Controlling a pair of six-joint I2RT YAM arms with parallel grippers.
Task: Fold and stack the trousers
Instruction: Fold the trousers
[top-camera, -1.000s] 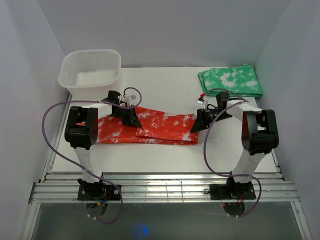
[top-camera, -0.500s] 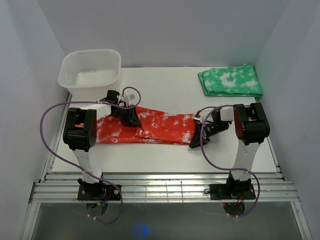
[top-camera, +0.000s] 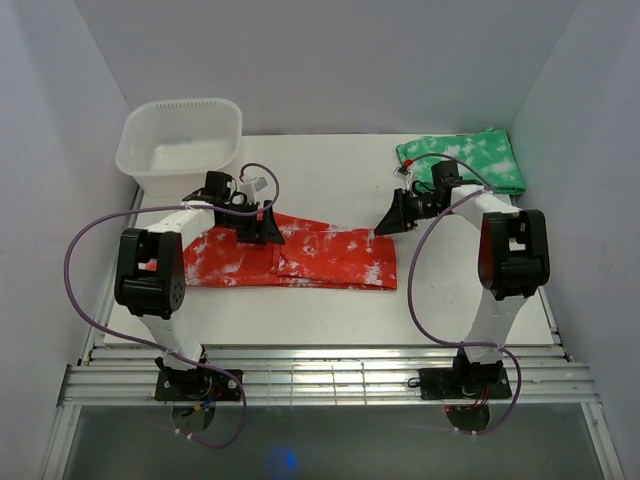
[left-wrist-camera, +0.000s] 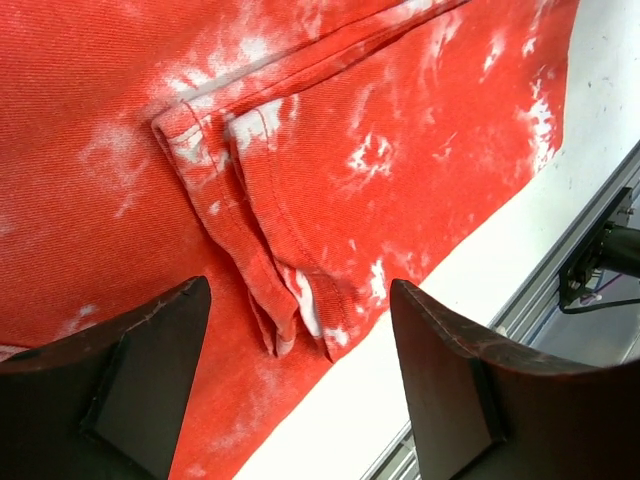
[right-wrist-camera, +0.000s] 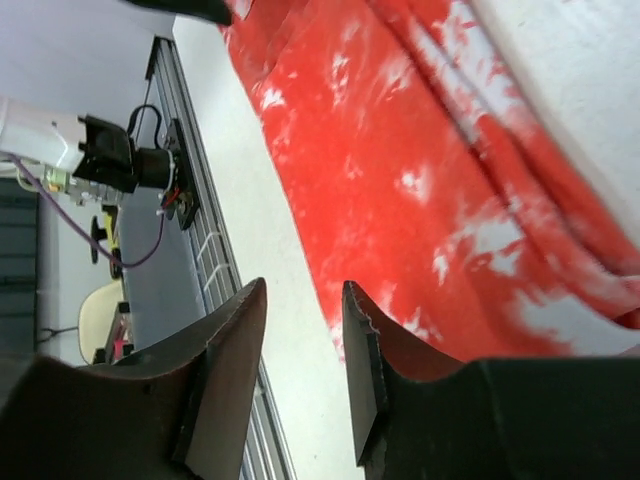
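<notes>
The red-orange trousers with white blotches lie flat as a long folded strip across the middle of the white table. My left gripper hovers over their far edge left of centre, jaws open and empty. In the left wrist view the left gripper frames the trousers and a rumpled hem below. My right gripper hangs above the strip's far right corner. In the right wrist view the right gripper shows a narrow gap, nothing between the fingers, above the trousers.
A folded green cloth with white blotches lies at the back right. A white plastic basin stands at the back left. Metal rails run along the near table edge. Purple cables loop beside both arms.
My left gripper has opened wide and let go of the trousers. My right gripper dipped toward the near right end, then swung back to the far right corner.
</notes>
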